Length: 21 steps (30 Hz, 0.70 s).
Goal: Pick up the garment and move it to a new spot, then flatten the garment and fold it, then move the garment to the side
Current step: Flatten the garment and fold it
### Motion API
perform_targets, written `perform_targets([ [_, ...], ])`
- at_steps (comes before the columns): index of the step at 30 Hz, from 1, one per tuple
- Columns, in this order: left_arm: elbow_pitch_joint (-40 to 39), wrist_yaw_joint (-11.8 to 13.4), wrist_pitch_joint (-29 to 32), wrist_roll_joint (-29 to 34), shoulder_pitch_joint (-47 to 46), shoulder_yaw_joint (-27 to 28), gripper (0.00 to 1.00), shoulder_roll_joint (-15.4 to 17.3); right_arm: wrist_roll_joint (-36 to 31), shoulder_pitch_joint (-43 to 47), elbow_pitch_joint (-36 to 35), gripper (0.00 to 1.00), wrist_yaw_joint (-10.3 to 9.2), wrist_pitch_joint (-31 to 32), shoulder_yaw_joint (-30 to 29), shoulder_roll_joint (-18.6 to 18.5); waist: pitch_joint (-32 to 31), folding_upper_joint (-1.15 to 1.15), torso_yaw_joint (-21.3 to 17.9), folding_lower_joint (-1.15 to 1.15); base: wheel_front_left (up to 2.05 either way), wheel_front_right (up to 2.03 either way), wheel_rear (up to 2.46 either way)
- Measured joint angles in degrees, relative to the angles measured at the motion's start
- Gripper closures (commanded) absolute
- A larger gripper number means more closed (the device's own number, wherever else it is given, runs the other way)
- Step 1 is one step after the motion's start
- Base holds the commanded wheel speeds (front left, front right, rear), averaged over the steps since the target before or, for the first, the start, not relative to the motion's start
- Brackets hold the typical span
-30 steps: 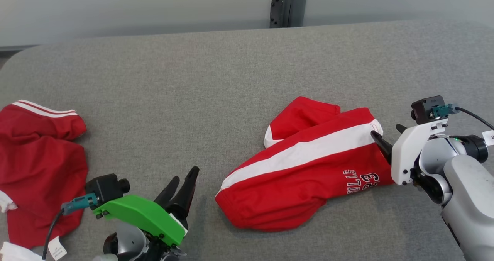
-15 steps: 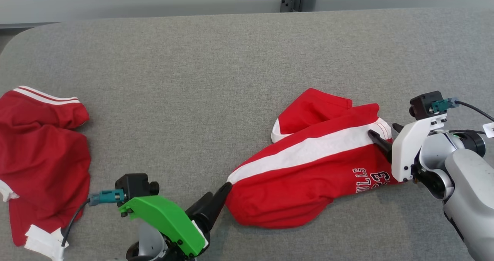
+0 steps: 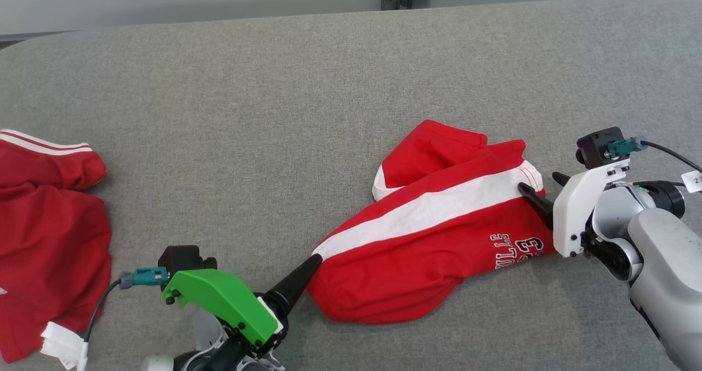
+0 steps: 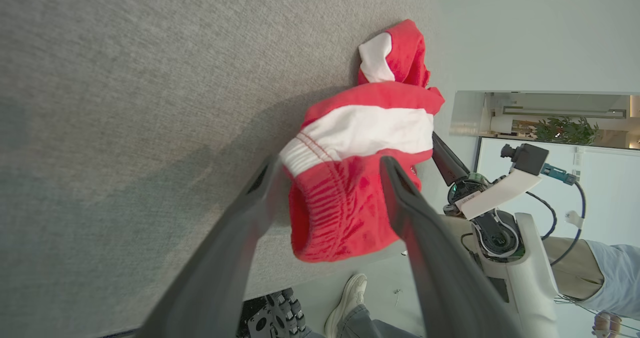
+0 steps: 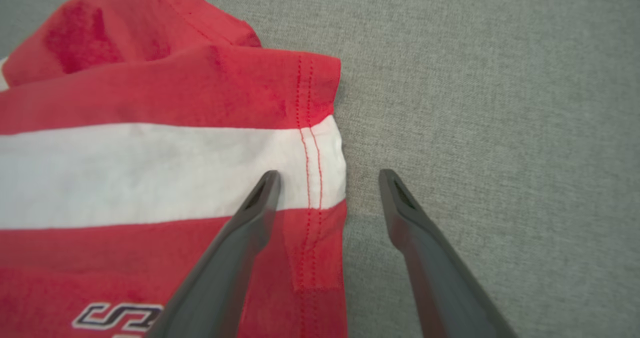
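The garment (image 3: 433, 250), red shorts with a white side stripe and lettering, lies rumpled on the grey desk (image 3: 274, 113), right of centre in the lower half of the head view. One leg is bunched up behind the other. It is neither flat nor folded, so I judge the task to be at an early step, setting up a two-ended grasp, either to lift the garment to a new spot or to pull it out flat.

The left gripper (image 4: 330, 163) sits at the gathered waistband end, at the lower left of the garment in the head view. Its fingers are spread wide. In the left wrist view the waistband corner lies between them, one finger on the desk side and the other over the red cloth. It pinches nothing yet.

The right gripper (image 5: 330, 174) is at the opposite end, by the stitched leg hem, and is also spread wide. In the right wrist view one finger rests over the white stripe just inside the hem and the other stands over bare desk. The hem edge runs between them, and no cloth is caught.

The next move calls for both grippers to close on their edges, probably after dipping low enough to get under the top layer. The loose layers may slip, or only one may be taken.

A second red garment (image 3: 49, 223) lies well apart at the left edge of the head view.
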Motion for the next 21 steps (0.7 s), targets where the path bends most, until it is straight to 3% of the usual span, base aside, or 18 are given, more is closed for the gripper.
perform_targets([
  [21,1.03,0.43,-1.12,-4.00,-0.92,-3.18,0.00,-0.09,2.77,-1.90,0.51,0.00,0.00,-1.01,3.41,-0.51,1.68,0.00,-0.26,0.00,0.00,0.00,0.00],
])
